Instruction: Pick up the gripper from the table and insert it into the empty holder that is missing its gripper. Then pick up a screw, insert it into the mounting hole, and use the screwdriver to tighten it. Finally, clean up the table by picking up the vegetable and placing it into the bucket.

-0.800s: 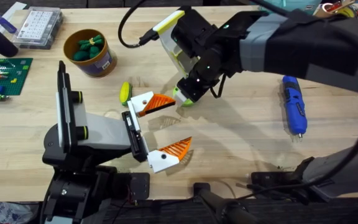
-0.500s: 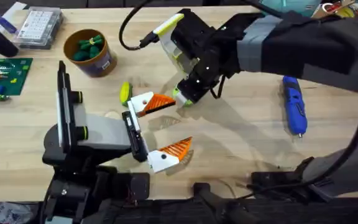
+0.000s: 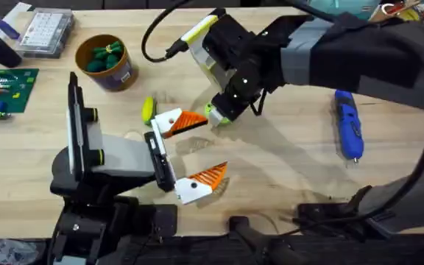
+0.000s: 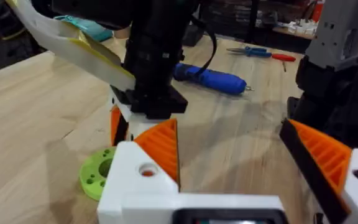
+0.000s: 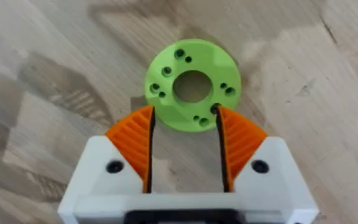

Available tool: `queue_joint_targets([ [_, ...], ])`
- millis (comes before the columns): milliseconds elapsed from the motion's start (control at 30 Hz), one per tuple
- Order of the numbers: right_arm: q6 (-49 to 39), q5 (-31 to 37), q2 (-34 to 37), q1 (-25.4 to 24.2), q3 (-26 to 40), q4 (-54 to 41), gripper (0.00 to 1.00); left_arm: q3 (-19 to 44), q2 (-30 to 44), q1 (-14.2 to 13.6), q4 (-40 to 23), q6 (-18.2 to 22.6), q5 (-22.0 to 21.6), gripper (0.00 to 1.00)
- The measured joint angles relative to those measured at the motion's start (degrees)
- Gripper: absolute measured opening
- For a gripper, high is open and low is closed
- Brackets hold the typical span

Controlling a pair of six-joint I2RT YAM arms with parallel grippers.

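The first step, the pickup, is judged to be in hand: the right gripper (image 5: 183, 140) is held with fingers apart just over the green disc (image 5: 192, 84) lying flat on the table (image 3: 285, 169), a descent and closure being called for next, while the left gripper (image 3: 196, 151) is kept wide open nearby.

clear compartment box (image 3: 46, 29), green building plate (image 3: 4, 90), wooden table (image 3: 271, 162)

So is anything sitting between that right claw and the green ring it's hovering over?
Nothing visible does. In the right wrist view the right claw hangs open just above the green ring, with bare wood between its orange pads. The left claw stands off to one side, also open.
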Motion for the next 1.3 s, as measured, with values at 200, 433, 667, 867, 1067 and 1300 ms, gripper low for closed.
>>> queue_joint_targets([
  [200,-0.04,0.27,0.0,-0.21,0.0,0.04,0.53,0.0,0.0,0.0,0.0,0.0,0.0,0.987],
  [433,0.28,-0.13,0.01,-2.58,0.0,0.13,0.53,0.0,0.0,0.0,0.0,0.0,0.0,0.987],
  [667,0.5,-0.84,1.42,-3.14,0.0,0.56,0.53,0.0,0.0,0.0,0.0,0.0,-0.02,0.987],
  [867,0.51,-1.1,2.64,-2.89,0.0,1.15,0.53,0.0,0.0,0.0,0.0,0.0,-0.02,0.987],
  [1067,0.74,-1.09,2.64,-2.89,0.0,1.49,0.438,0.0,0.0,0.0,-0.02,0.0,-0.02,0.987],
  [1300,1.09,-1.1,2.64,-2.89,0.0,1.49,0.024,0.0,0.0,0.0,-0.02,0.0,-0.02,0.987],
])
